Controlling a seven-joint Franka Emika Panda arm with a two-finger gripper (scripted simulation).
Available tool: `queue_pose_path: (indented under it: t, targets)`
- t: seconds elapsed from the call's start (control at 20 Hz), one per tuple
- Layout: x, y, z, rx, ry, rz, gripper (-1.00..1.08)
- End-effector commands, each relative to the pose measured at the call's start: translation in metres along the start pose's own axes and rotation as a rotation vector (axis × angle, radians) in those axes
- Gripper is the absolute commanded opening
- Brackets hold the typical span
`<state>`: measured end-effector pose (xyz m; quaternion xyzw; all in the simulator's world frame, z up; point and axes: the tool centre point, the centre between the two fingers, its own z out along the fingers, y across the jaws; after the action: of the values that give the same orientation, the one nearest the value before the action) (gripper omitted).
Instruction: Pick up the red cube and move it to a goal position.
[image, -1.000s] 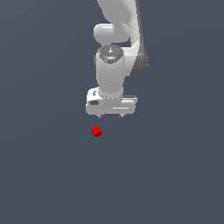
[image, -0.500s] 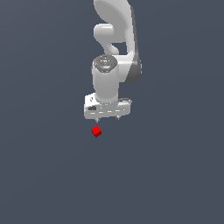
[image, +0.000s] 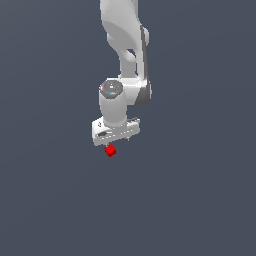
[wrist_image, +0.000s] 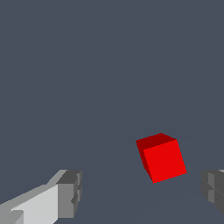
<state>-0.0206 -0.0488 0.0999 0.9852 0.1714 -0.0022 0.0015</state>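
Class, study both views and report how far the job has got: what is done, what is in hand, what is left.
Done: the open tool is close to the red cube. In hand: the approach; the cube sits between the fingers, nearer one, touching neither. Left: closing on it, lifting, and carrying it to the goal, which neither view shows.

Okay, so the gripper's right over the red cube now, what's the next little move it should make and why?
Probably a small sideways correction to centre on the cube, then straight down. In the wrist view the open gripper has the red cube between its fingers but nearer one of them, touching neither. In the exterior view the cube shows just below the hand, not yet gripped.
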Motion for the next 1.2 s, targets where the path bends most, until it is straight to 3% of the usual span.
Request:
queue_pose_path:
  t: [0.0, 0.6, 1.15]
  targets:
    - [-0.003, 0.007, 0.015, 0.001, 0.002, -0.057, 1.00]
    - [-0.010, 0.034, 0.069, 0.002, 0.005, -0.259, 1.00]
    - [-0.010, 0.040, 0.080, 0.002, 0.005, -0.301, 1.00]
